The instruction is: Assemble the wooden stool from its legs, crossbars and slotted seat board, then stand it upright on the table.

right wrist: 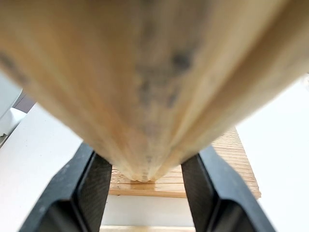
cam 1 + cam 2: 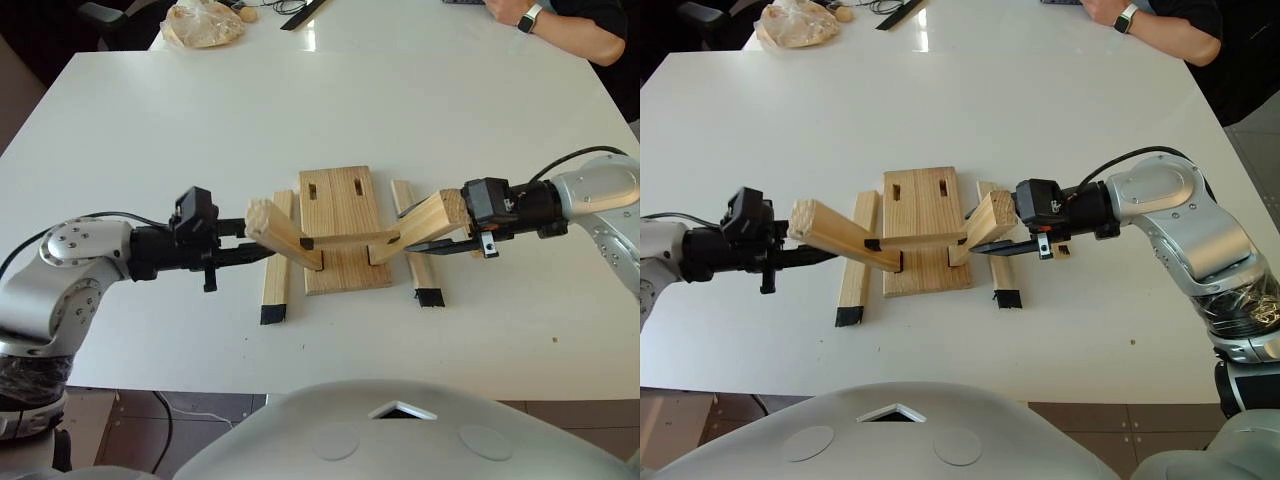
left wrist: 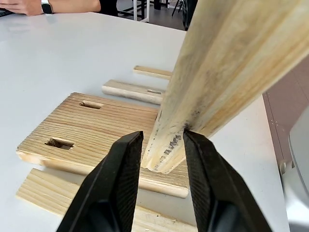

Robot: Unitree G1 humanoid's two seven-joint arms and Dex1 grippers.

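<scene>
White table [image 2: 150, 120] as work surface, crumpled plastic bag [image 2: 203, 22] at the far edge. Found slotted seat board [image 2: 335, 205] lying flat mid-table, both far slots unfilled. Found left gripper [image 2: 255, 252] clenched on one leg [image 2: 285, 238], raised and tilted over the board's left side. Found right gripper [image 2: 415, 230] clamped on a second leg [image 2: 425, 218], tilted the opposite way over the board's right side. Saw crossbar [image 2: 345, 240] spanning between the two held legs just above the board; could not tell whether its ends were fully seated. Saw left loose leg [image 2: 277, 285] flat on the table just beside the board's left edge, and right loose leg [image 2: 425, 280] just beside its right edge, black caps toward the robot. Spotted short wooden piece [image 3: 152, 72] on the table beyond the right loose leg, probably a spare crossbar.

Judged progress as partial: one leg pair linked by a crossbar, at most. Left to do, as judged: join the loose legs with the other bar, fit all four into the board, then stand the stool upright.
</scene>
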